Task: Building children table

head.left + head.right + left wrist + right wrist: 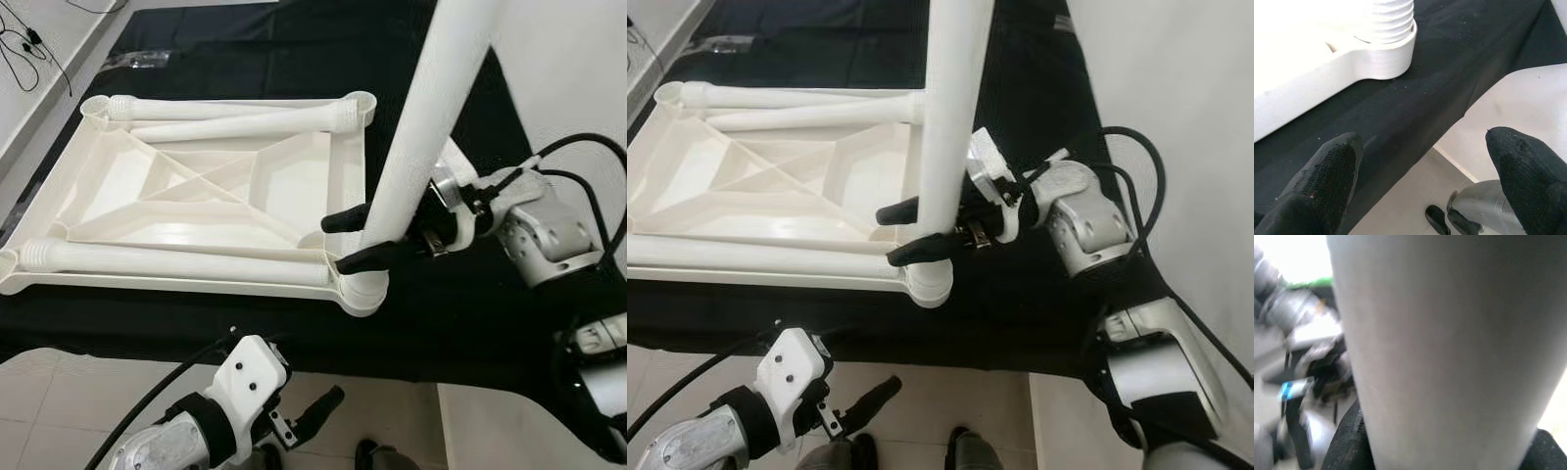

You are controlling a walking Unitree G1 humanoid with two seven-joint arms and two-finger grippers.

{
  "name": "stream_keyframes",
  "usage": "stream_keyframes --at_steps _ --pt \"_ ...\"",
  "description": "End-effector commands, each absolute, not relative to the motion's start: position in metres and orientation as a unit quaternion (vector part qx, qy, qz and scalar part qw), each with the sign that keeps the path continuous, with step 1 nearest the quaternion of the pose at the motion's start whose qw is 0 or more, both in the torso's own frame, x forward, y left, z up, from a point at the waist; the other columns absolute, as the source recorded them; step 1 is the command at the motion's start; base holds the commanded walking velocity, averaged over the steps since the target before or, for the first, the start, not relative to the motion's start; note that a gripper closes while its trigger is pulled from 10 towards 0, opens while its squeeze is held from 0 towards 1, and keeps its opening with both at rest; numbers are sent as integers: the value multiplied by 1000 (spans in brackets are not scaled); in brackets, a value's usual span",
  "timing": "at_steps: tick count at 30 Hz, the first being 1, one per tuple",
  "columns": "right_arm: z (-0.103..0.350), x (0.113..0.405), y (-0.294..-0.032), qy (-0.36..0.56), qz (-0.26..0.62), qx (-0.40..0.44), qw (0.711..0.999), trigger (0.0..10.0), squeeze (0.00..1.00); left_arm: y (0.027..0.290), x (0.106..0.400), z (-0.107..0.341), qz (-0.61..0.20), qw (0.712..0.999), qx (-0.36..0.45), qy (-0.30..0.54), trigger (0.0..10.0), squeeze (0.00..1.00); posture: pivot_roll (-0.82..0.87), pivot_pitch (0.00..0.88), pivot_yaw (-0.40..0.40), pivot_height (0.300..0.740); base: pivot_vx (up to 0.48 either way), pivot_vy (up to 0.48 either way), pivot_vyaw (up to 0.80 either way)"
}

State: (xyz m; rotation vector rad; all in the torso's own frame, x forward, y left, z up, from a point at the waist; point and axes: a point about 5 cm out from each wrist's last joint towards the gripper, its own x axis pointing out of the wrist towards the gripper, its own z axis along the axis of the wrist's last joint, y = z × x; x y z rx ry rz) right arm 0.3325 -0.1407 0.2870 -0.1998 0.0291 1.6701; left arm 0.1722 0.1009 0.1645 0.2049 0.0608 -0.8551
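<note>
A white plastic tabletop (201,186) lies upside down on a black cloth (470,313). Three loose white legs rest in it: two along the far edge (235,119) and one along the near edge (176,262). A fourth white leg (421,137) stands upright in the near right corner socket (361,290). My right gripper (351,240) is shut on this upright leg just above the socket, one black finger on each side. My left gripper (1425,176) is open and holds nothing, hanging below the near edge of the cloth, close to that corner socket (1383,54).
The black cloth covers a table on a pale tiled floor (392,411). Black cables (29,49) lie at the far left. A person's feet (965,450) show on the floor below the cloth's near edge.
</note>
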Motion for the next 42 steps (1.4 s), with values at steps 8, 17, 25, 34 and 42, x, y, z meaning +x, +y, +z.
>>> stream_keyframes --at_steps 8,17,25,34,42 --pt "283 342 -149 52 721 13 691 10000 0 100 170 157 -412 905 95 46 10000 0 80 302 18 740 0 0 0" --pt "281 340 -147 -7 718 -65 693 10000 0 101 170 156 -414 904 96 46 10000 0 81 294 18 740 0 0 0" --pt "267 323 -149 16 749 -141 647 10000 0 101 169 155 -415 904 96 46 10000 0 80 292 18 740 0 0 0" --pt "251 316 -148 53 753 -217 619 10000 0 100 170 156 -415 904 95 45 10000 0 80 296 18 740 0 0 0" --pt "251 321 -148 70 736 -230 633 10000 0 100 170 157 -413 905 94 43 10000 0 78 303 16 740 0 0 0"
